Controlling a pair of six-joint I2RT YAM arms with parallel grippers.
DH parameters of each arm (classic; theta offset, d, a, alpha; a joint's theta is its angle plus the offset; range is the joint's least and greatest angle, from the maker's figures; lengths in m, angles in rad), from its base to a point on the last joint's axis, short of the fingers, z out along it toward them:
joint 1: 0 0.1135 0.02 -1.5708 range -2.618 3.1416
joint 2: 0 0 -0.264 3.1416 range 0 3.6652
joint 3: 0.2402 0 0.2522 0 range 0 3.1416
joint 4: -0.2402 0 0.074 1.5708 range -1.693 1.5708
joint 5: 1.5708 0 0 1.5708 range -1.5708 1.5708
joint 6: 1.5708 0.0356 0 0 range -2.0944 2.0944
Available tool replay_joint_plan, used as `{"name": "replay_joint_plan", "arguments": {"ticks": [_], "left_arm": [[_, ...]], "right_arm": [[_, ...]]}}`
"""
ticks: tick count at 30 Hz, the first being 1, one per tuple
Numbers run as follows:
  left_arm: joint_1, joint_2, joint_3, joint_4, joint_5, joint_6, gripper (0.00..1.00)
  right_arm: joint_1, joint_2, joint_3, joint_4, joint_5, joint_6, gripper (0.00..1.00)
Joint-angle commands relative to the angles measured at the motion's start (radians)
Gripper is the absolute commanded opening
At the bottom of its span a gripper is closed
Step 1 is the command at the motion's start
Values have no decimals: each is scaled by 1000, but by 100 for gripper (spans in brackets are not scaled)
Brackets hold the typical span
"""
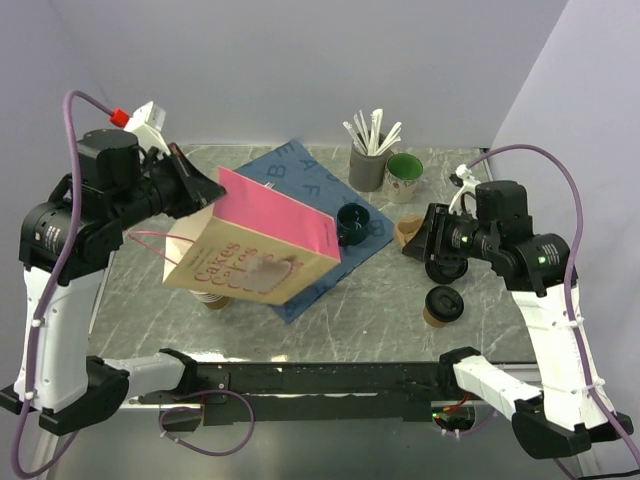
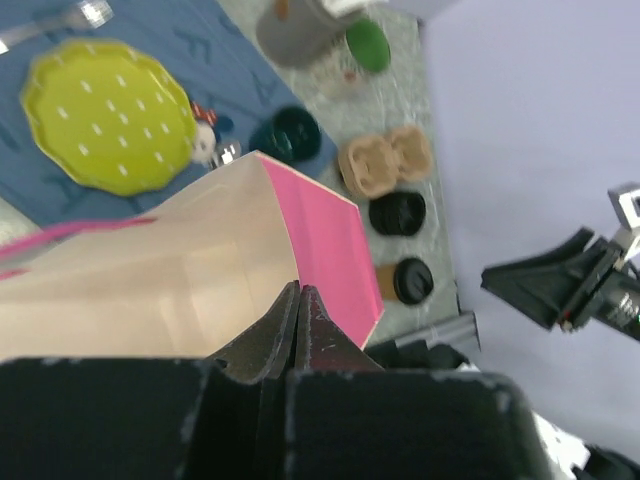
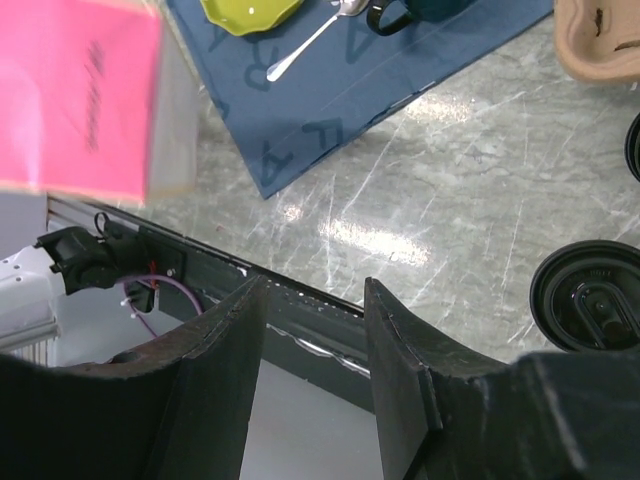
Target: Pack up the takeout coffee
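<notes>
The takeout coffee (image 1: 441, 305), a brown paper cup with a black lid, stands on the table at the front right; it also shows in the left wrist view (image 2: 408, 281) and in the right wrist view (image 3: 590, 297). My left gripper (image 1: 208, 188) is shut on the rim of a kraft paper bag (image 1: 262, 247) with a pink side and holds it tilted above the table's left half. In its wrist view the fingertips (image 2: 298, 293) pinch the bag (image 2: 190, 265) edge. My right gripper (image 1: 422, 240) hovers just behind the coffee, open (image 3: 315, 290) with nothing between its fingers.
A moulded cup carrier (image 1: 408, 232) and a loose black lid (image 2: 397, 213) lie behind the coffee. A dark green mug (image 1: 352, 222), a yellow plate (image 2: 108, 115) and a spoon (image 3: 305, 45) sit on the blue mat (image 1: 300, 165). A grey utensil holder (image 1: 367, 167) and a pale mug (image 1: 404, 178) stand at the back.
</notes>
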Motion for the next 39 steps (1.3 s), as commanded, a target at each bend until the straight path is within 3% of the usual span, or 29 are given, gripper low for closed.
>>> {"name": "replay_joint_plan", "arguments": {"ticks": [1, 7, 13, 18, 21, 24, 25, 27, 31, 35, 39], "left_arm": [[-47, -65, -98, 12, 69, -127, 1], [-249, -128, -306, 128, -62, -290, 1], [-436, -30, -312, 99, -246, -411, 1], [-555, 64, -319, 124, -314, -487, 1], [-610, 108, -355, 171, -329, -525, 6], [-644, 160, -343, 205, -328, -534, 23], [-664, 173, -329, 205, -328, -531, 36], [-675, 205, -266, 194, -339, -519, 43], [-676, 245, -151, 151, -355, -441, 67], [-676, 263, -44, 118, -366, -367, 77], [-662, 248, -5, 89, -374, -309, 79]], "right_arm": [[6, -44, -22, 22, 10, -8, 51], [5, -64, -29, 13, 4, -14, 52], [6, -78, -36, 15, -12, -14, 52], [5, -89, -33, 7, -4, -22, 52], [6, -92, -29, 2, 1, -28, 53], [6, -92, -29, -1, -4, -25, 53], [6, -92, -29, -1, -4, -25, 54], [6, -89, -26, -8, -1, -25, 54], [6, -82, -13, -25, 4, -5, 54], [6, -79, -7, -34, -4, 24, 55], [5, -75, -18, -21, 7, 41, 56]]}}
